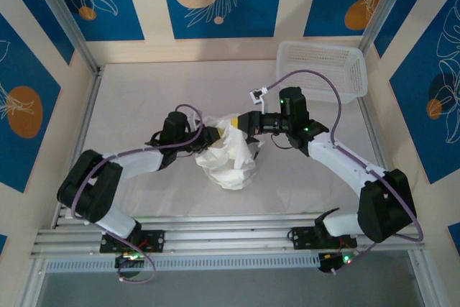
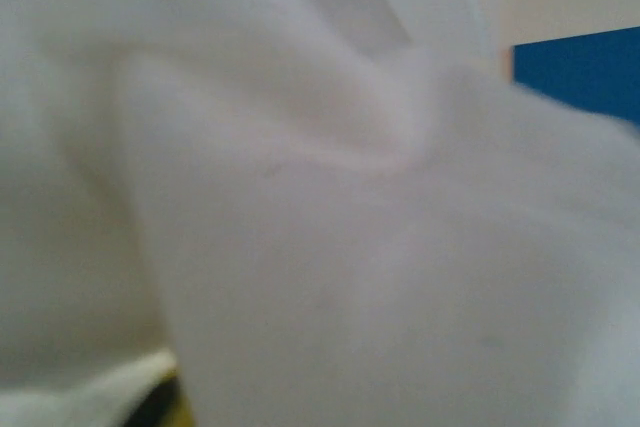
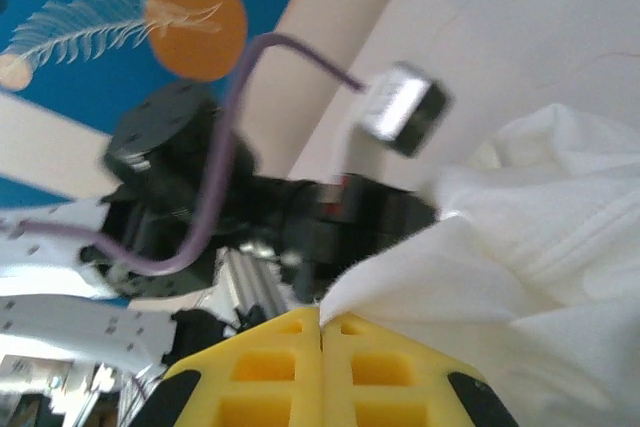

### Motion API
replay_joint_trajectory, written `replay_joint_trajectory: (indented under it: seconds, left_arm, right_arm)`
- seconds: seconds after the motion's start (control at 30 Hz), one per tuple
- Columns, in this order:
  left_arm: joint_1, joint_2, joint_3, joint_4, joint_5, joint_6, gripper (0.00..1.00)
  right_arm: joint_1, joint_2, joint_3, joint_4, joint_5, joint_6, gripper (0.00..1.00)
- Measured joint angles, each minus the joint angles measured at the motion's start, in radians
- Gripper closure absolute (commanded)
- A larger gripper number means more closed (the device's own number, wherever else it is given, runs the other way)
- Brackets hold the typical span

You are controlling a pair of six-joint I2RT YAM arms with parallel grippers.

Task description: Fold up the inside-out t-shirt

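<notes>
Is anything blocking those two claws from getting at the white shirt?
Nothing visible. The left gripper and right gripper, both shut, are pressed into the bunched shirt mid-table, one from each side. The basket sits apart at the far right corner.

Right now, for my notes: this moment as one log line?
t-shirt: bunched mid-table, unfolded | left gripper: shut, against cloth | right gripper: shut on shirt edge
</notes>
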Motion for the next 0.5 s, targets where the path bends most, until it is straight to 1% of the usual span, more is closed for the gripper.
replay_joint_trajectory:
  seconds: [0.07,0.1,0.17,0.2,0.3,0.37,0.43,0.47,0.5]
  left_arm:
    - [0.0,-0.053,0.014,-0.008,0.007,0.01,1.0]
    - [0.0,-0.088,0.031,-0.027,0.01,0.021,1.0]
    - [-0.001,-0.163,0.064,-0.054,0.016,0.045,1.0]
    - [-0.001,-0.201,0.078,-0.059,0.018,0.06,1.0]
    - [-0.001,-0.278,0.096,-0.069,0.022,0.09,1.0]
    - [-0.001,-0.296,0.096,-0.081,0.028,0.117,1.0]
    - [-0.002,-0.289,0.095,-0.103,0.032,0.14,1.0]
    - [-0.002,-0.284,0.093,-0.115,0.033,0.151,1.0]
    - [-0.003,-0.28,0.092,-0.129,0.037,0.163,1.0]
  right_arm:
    - [-0.045,0.016,-0.074,0.026,0.042,0.02,1.0]
    - [-0.069,0.039,-0.114,0.035,0.059,0.027,0.98]
    - [-0.11,0.111,-0.179,0.031,0.07,0.042,0.85]
    - [-0.123,0.146,-0.2,0.018,0.066,0.045,0.75]
    - [-0.125,0.17,-0.222,-0.022,0.049,0.06,0.59]
    - [-0.121,0.125,-0.222,-0.03,0.055,0.049,0.52]
    - [-0.115,0.033,-0.222,-0.042,0.083,0.024,0.46]
    - [-0.107,-0.025,-0.222,-0.043,0.106,-0.001,0.41]
    - [-0.098,-0.085,-0.222,-0.039,0.137,-0.029,0.34]
